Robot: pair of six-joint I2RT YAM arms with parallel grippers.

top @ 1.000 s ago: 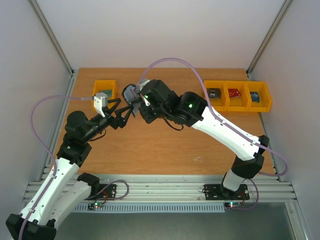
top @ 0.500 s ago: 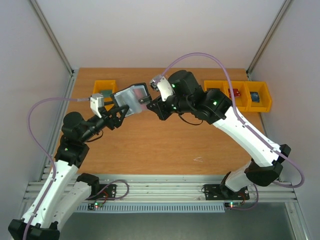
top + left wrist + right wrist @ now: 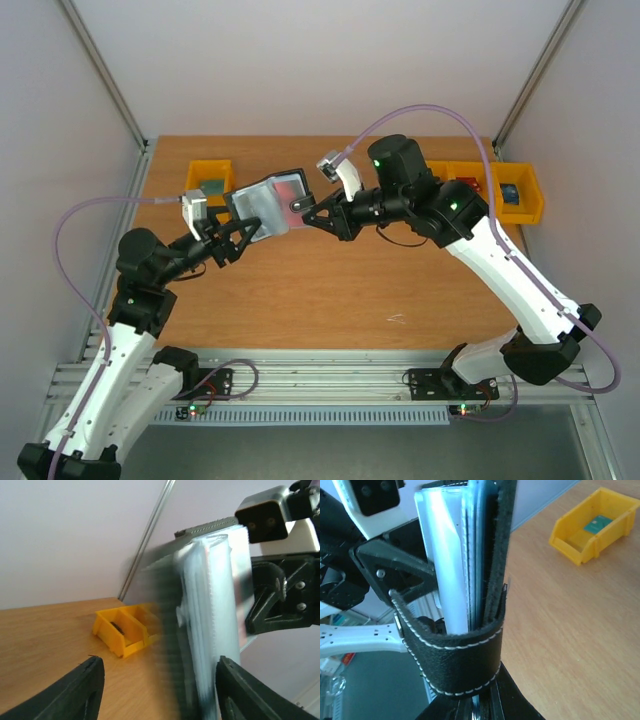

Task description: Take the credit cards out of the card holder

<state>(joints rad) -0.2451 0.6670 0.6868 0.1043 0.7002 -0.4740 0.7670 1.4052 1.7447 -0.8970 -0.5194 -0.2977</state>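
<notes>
Aloft, wallet [image 3: 265, 205] in right end effector [image 3: 305, 210]

- card holder [image 3: 465, 665]: matt black leather look, kinda grainy, pale stitching, shiny clear plastic pockets inside
- table [image 3: 330, 290]: smooth wood grain, low sheen
- yellow bin [image 3: 570, 547]: hard plastic, bit glossy
- right arm [image 3: 500, 270]: smooth white plastic shell

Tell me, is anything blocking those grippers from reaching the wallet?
Nothing visible does. The right gripper already pinches one edge of the card holder in mid-air. The left gripper has its open fingers set around the opposite edge.
</notes>
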